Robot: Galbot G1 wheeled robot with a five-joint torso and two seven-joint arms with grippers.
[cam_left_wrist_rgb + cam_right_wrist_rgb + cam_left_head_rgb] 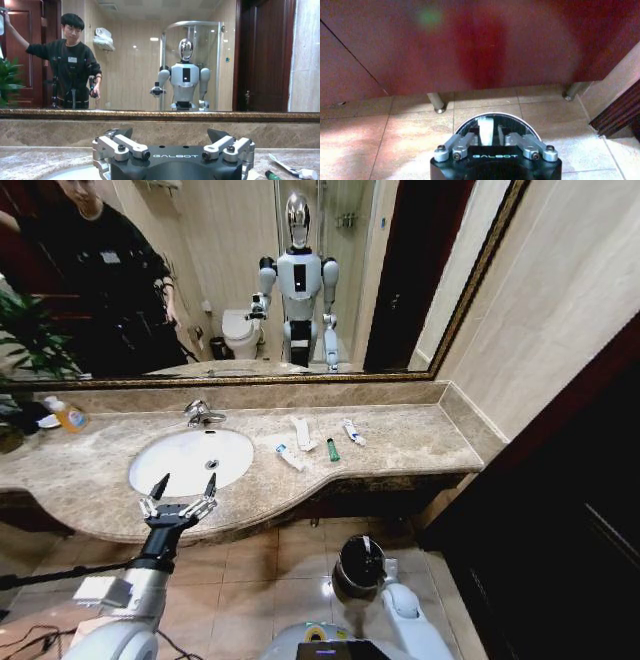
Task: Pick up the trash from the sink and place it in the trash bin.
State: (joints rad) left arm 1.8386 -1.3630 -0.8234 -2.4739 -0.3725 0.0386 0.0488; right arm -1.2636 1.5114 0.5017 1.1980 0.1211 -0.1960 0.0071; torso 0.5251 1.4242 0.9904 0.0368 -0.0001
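Between the right gripper's fingers, over the trash bin [520,122], is a white packet [485,131].

The sink [190,460] sits in the countertop [400,442], toward its left, with the faucet [203,413] behind the basin. A bottle [68,416] stands at the counter's far left. Right of the sink, four pieces of trash lie on the counter: one tube [289,457] nearest the basin, a packet [301,432] behind it, another tube [332,449] to its right, a third [353,432] farthest right. The left gripper [180,496] hangs over the counter's front edge, before the sink. The trash bin [361,564] stands on the floor below the counter, with the right gripper [489,139] directly above it.
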